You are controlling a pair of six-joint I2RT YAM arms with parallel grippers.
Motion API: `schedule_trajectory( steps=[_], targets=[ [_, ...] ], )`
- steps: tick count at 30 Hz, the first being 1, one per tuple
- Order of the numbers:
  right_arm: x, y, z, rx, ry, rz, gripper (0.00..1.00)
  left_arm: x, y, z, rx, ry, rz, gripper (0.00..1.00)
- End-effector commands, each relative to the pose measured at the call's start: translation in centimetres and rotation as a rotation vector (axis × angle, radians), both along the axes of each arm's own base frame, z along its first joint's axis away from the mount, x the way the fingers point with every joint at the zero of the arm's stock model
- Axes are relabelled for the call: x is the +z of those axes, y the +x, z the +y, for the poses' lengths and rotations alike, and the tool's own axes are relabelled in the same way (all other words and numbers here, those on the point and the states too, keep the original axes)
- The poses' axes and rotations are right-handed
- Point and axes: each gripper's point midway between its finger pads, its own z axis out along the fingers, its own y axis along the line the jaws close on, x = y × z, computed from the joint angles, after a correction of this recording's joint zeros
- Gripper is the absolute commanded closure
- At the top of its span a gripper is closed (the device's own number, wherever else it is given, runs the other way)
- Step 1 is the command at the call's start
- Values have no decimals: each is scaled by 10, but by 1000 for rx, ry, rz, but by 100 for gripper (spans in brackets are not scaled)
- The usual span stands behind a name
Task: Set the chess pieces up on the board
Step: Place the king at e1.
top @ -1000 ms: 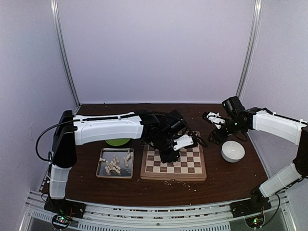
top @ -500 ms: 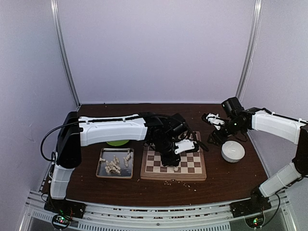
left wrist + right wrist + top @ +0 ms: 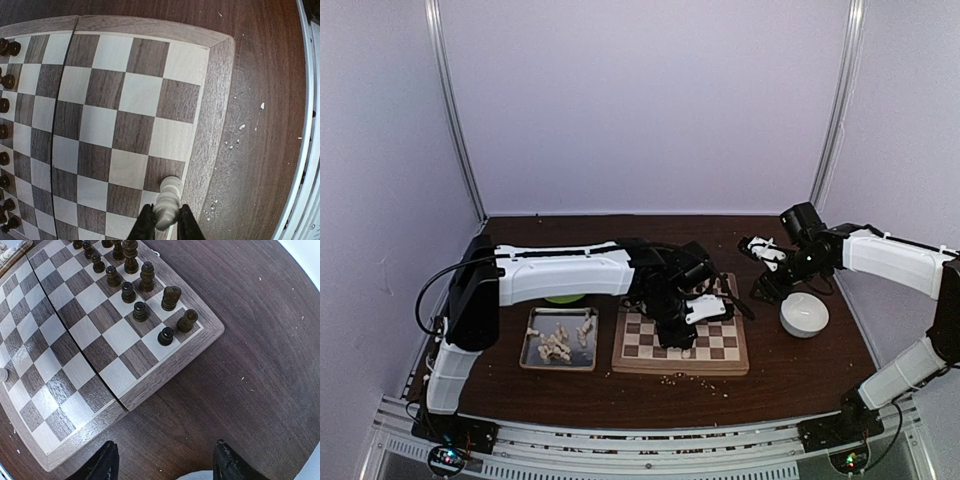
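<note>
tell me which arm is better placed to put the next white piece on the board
Left. The left gripper is shut on a cream-white piece over an edge square of the board; the right gripper is open, empty, hovering off the board.

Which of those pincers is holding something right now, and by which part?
The left pincer clamps a white chess piece by one end, seemingly its top, over an edge square of the board. The right pincer is open, holding nothing.

Dark wood table (image 3: 790, 375): board (image 3: 680, 366) centre, metal tray (image 3: 527, 345) left, white bowl (image 3: 804, 314) right, crumbs (image 3: 672, 377) scattered.
</note>
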Motion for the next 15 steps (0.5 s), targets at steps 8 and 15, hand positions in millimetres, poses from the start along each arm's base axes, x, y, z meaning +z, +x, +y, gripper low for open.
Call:
schedule_trajectory(
  steps=[8,15],
  targets=[
    [4,3,3,9,17,11,36,1,4,-8,24,-8,-12,95],
    [2,2,5,17,21,23,36,0,3,-10,32,-13,0,94]
  ],
)
